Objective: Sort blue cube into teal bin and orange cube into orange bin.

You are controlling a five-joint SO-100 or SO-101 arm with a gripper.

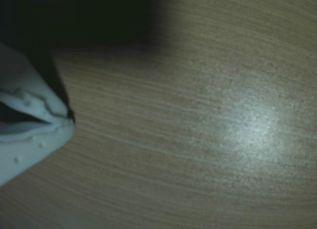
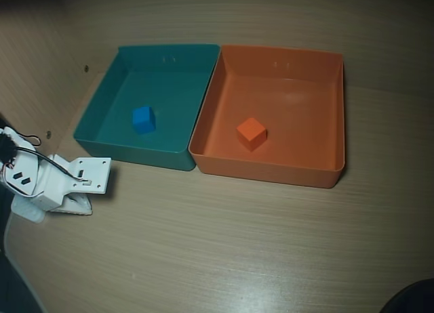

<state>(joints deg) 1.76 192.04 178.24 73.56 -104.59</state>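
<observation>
In the overhead view the blue cube [image 2: 143, 119] lies on the floor of the teal bin [image 2: 102, 103], left of centre. Beside it, the orange cube [image 2: 251, 133] rests inside the orange bin [image 2: 319, 116], which touches the teal bin's right wall. My white gripper [image 2: 76, 205] sits low over the table at the far left, in front of the teal bin's near left corner and apart from both bins. In the wrist view the gripper [image 1: 68, 121] enters from the left edge with its tips meeting and nothing between them. Neither cube nor bin shows in that view.
The wooden table [image 2: 237, 252] stretches in front of the bins. A wooden side panel [image 2: 41, 69] rises at the left behind the arm. A dark object [image 2: 410, 301] pokes in at the bottom right corner. The wrist view shows wood grain with a bright glare patch [image 1: 255, 127].
</observation>
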